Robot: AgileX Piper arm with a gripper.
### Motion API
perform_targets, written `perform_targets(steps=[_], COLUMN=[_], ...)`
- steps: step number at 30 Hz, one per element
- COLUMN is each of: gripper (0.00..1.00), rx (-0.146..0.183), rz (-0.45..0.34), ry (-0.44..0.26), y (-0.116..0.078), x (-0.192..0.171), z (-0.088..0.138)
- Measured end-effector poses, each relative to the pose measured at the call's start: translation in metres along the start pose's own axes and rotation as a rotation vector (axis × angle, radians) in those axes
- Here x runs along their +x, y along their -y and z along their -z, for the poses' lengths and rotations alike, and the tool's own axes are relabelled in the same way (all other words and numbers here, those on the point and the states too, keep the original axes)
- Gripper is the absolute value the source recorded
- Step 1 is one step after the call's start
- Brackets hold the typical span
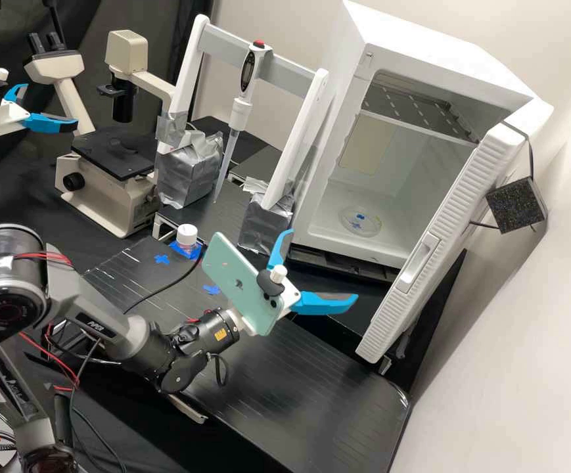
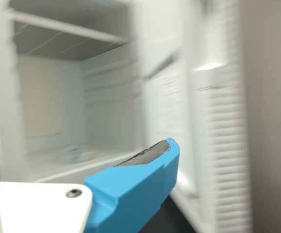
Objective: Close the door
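Gripper [image 1: 322, 268] spread wide, nothing between its curved, smooth blue fingers, grey pads [image 2: 149, 154] on the inner faces. White ribbed door [image 1: 456, 217] stands open at the boxy white cabinet's [image 1: 416, 49] right edge in the high view.

Closed in on the right by a plain, pale wall [image 1: 508, 368], running from near to far. Backed across the far middle by another pale stretch of wall [image 1: 272, 29]. Hung at the far left with dark drapery [image 1: 91, 20], probably cloth, folded in loose vertical creases and meeting the light wall at an upright edge. Furnished with a black counter [image 1: 311, 394], streaked with pale lines and rounded at the near right corner. Lit softly, brightest along the wall at near right.
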Motion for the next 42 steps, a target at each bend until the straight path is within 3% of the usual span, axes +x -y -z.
perform_targets(steps=[6,11,17,24,28,35,42], gripper=[1.0,1.0,1.0,1.0,1.0,1.0,1.0], rx=[-0.014,-0.025,-0.013,-0.054,-0.059,-0.05,0.003], rz=[-0.126,-0.159,-0.154,-0.13,-0.12,-0.074,-0.054], ry=[0.048,0.086,0.125,0.151,0.143,0.097,0.09], y=[-0.034,-0.045,-0.041,-0.029,-0.025,-0.014,-0.008], x=[0.001,0.004,0.018,0.04,0.049,0.064,0.069], z=[-0.013,-0.026,-0.043,-0.059,-0.062,-0.056,-0.057])
